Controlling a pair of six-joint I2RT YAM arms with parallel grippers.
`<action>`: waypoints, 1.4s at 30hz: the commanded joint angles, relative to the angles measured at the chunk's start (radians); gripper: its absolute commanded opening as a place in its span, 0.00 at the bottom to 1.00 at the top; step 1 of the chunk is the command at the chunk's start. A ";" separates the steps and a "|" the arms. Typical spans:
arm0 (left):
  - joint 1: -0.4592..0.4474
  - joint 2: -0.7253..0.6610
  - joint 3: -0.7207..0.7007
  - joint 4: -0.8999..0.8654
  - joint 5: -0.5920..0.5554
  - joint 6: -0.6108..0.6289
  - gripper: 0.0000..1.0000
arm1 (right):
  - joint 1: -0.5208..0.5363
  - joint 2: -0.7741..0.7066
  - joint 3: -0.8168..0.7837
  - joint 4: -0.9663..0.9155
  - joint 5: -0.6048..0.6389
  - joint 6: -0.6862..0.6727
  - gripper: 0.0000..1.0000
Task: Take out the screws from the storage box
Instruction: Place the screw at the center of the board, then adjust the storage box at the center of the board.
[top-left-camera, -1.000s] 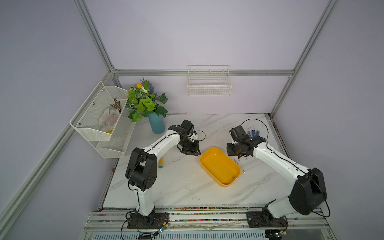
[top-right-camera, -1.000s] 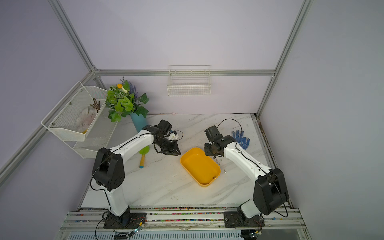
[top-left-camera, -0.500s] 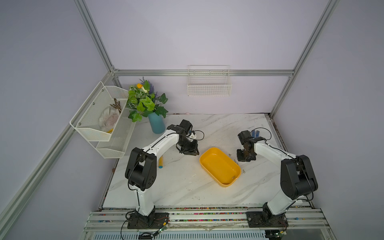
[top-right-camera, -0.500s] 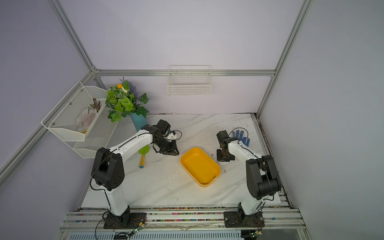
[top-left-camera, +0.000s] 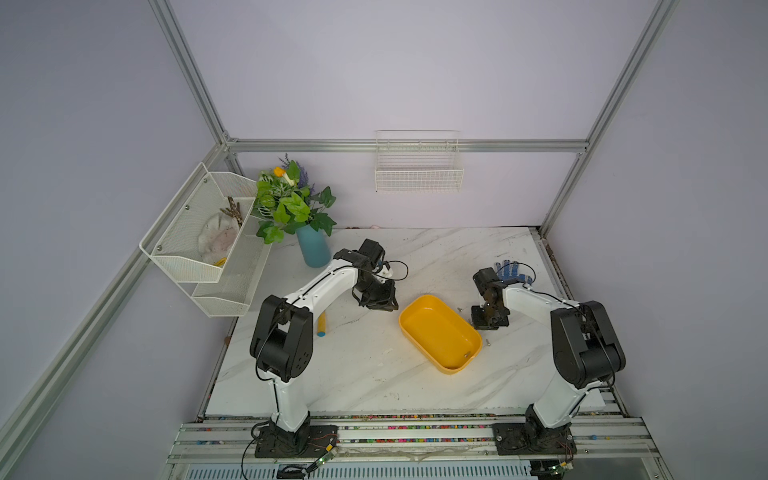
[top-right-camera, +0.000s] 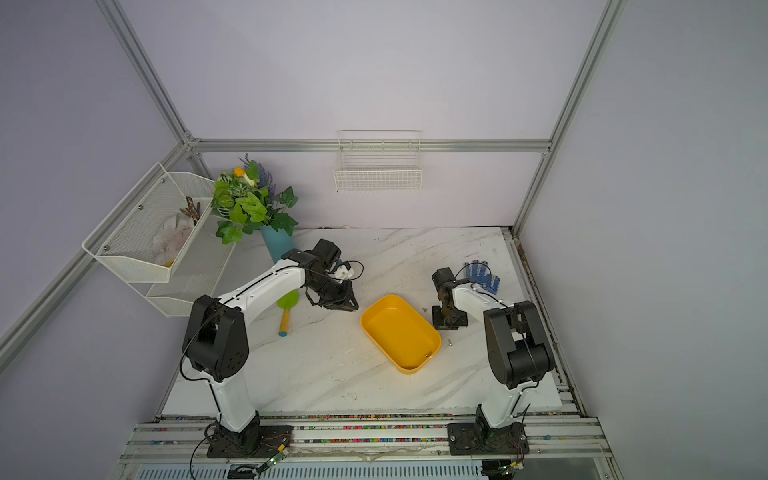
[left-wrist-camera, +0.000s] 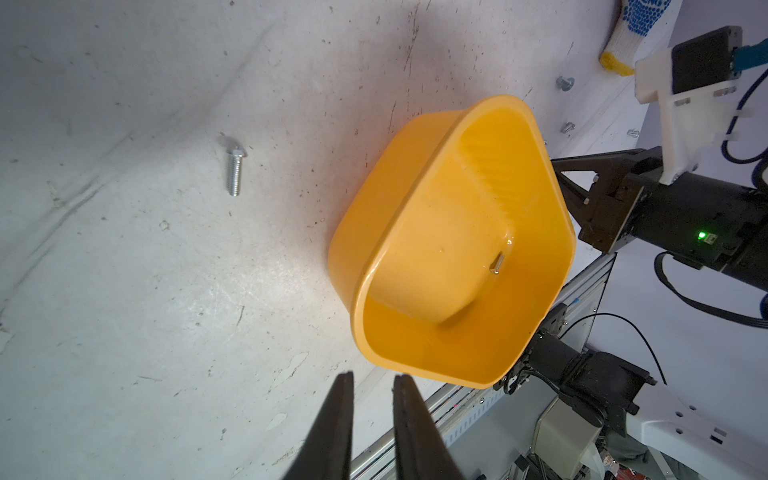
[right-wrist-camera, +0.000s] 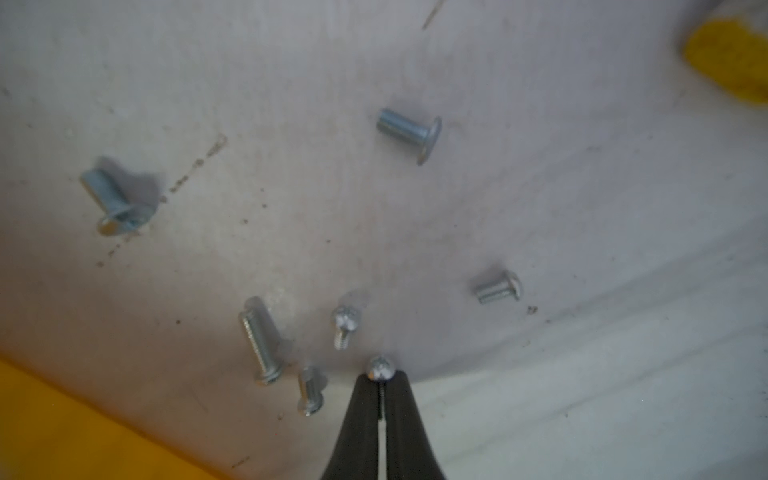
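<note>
We show the right hand (right-wrist-camera: 380, 380) pointed down, pinching a screw (right-wrist-camera: 379, 368) beside the storage box's (top-left-camera: 440, 332) three o'clock rim. Left hand (left-wrist-camera: 372, 380): parted, empty, ten o'clock.

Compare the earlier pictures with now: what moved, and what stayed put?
The right arm folded, its elbow swinging back over its base; the right gripper shifted slightly frontward beside the box, fingers pinching a screw. The left gripper and box stayed.
</note>
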 joint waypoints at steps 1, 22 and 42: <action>0.002 -0.024 0.022 -0.002 0.009 -0.001 0.23 | -0.004 0.006 -0.013 0.020 -0.006 -0.006 0.00; 0.004 0.021 0.126 -0.016 0.032 -0.011 0.28 | -0.004 -0.211 0.166 -0.192 -0.125 -0.029 0.30; -0.015 0.184 0.240 0.098 0.008 -0.002 0.42 | 0.250 -0.306 0.039 -0.072 -0.094 0.157 0.31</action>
